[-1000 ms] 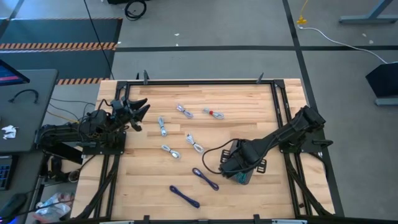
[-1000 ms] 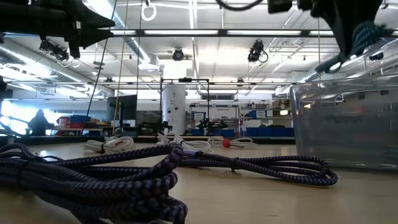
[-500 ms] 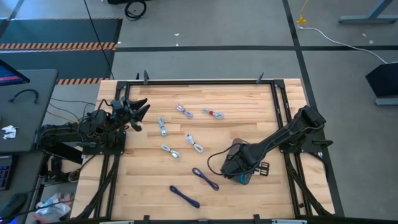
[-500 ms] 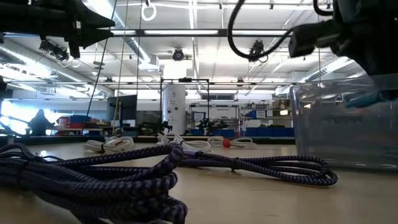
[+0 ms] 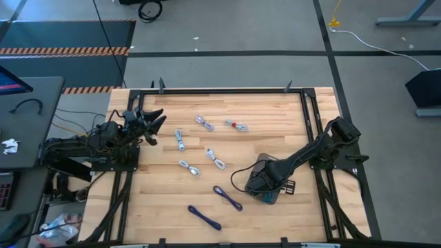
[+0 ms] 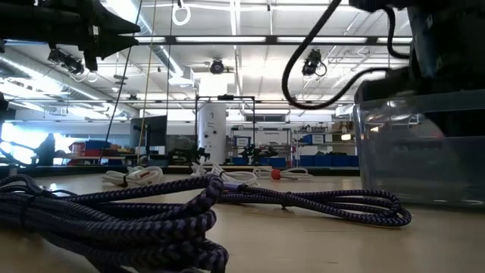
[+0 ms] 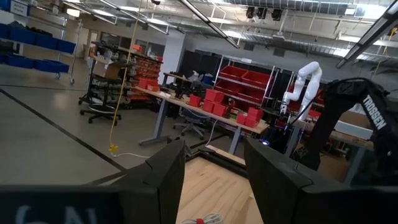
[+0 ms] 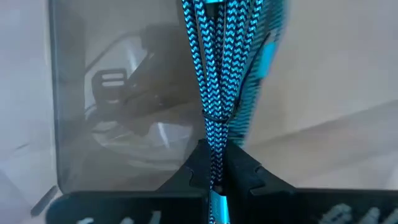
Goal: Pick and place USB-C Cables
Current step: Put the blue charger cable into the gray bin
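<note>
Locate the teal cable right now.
The teal cable is pinched in the right end effector, down inside the grey tray at the table's right-front in the high view.

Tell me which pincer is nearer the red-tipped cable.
Right. The left pincer waits at the table's left edge, a few cables from the red-tipped cable; the right pincer is lowered over the tray, nearer to that cable.

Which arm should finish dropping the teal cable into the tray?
Right. The right gripper is down in the tray, shut on the teal cable hanging over the tray floor. The left gripper is open, raised at the table's far left edge.
</note>
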`<state>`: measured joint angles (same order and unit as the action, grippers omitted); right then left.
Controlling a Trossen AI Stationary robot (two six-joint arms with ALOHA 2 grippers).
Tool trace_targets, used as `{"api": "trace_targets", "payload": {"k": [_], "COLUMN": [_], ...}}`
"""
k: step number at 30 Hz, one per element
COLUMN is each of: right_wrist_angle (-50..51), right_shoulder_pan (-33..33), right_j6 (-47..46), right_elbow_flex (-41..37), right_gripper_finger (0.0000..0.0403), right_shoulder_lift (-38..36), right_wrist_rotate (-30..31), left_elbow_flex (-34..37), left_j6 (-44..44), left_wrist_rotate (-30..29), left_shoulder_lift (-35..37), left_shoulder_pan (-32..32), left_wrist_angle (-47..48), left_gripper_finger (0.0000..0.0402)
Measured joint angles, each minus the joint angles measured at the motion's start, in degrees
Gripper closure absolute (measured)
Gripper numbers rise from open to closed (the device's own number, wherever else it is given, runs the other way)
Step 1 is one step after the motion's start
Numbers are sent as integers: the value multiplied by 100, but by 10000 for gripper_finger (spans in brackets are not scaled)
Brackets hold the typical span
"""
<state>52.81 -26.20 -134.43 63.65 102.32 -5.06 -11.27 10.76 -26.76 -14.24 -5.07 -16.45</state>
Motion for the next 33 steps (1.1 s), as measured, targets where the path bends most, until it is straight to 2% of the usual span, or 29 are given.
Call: {"api": "trace_targets", "payload": {"k": [4, 12, 14, 19, 24, 33], "right_wrist_angle": [-429, -449, -516, -519, -475, 229], "right_shoulder_pan": [39, 45, 36, 38, 38, 84], "right_j6": [1, 14, 66, 68, 71, 595], "right_elbow_flex": [-264, -283, -283, -281, -226, 827], "right_gripper_finger": [382, 382, 366, 297, 270, 271], "right_shoulder_lift": [0, 0, 0, 0, 2, 2], "right_wrist_rotate": [31, 53, 64, 64, 88, 1089], "left_elbow_flex": [0, 0, 0, 0, 0, 0], "left_j6": [2, 6, 11, 13, 13, -4], "left_wrist_rotate": [-1, -1, -1, -1, -1, -1], "left_shoulder_lift": [0, 0, 0, 0, 0, 0], "left_shoulder_pan": [1, 1, -1, 0, 0, 1], "left_wrist_angle": [0, 0, 0, -1, -1, 17], "left_gripper_finger": [230, 230, 230, 230, 230, 230]}}
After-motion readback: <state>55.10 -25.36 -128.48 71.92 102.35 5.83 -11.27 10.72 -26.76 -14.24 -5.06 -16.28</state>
